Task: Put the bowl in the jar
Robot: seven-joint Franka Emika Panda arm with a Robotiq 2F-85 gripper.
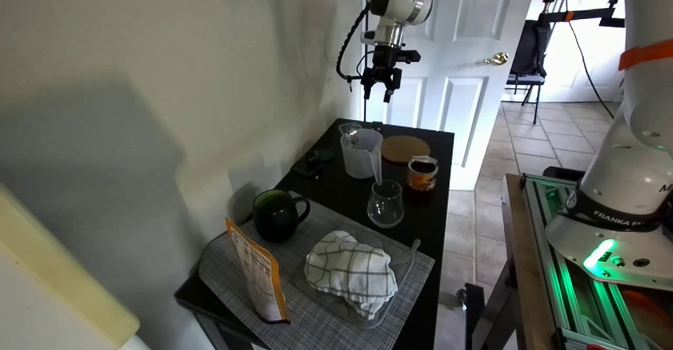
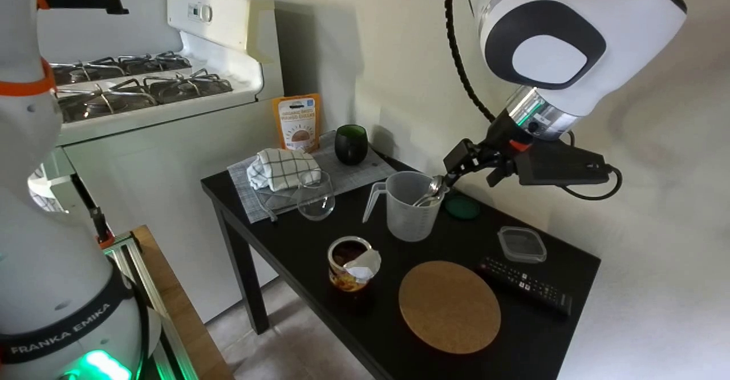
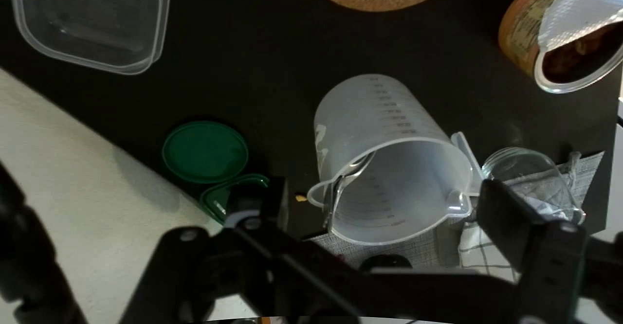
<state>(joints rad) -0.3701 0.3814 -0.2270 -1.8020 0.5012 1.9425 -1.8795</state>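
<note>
Jaws parted on nothing, the gripper (image 1: 377, 96) hangs aloft while the clear container (image 2: 522, 246) right of the jug (image 2: 408, 223) in an exterior view, presumably the bowl, looks light, slick and flexible, best pinched by its rim.

The bench (image 2: 530, 340) is black; a grey mat (image 1: 315, 329) lies over one end, and just off its edge a glass (image 1: 385, 208) stands upright; near the middle stands the jug (image 2: 406, 220), upright, with a green lid (image 3: 205, 152) close by and — just beside the lid — a squarish green piece (image 3: 223, 193), partly hidden in the wrist view; the tin (image 1: 422, 177), foil (image 2: 363, 265) bent back, stands near a long edge; toward the other end lie a round board (image 2: 449, 307), a remote (image 2: 526, 285) and a tub (image 2: 522, 247).
</note>
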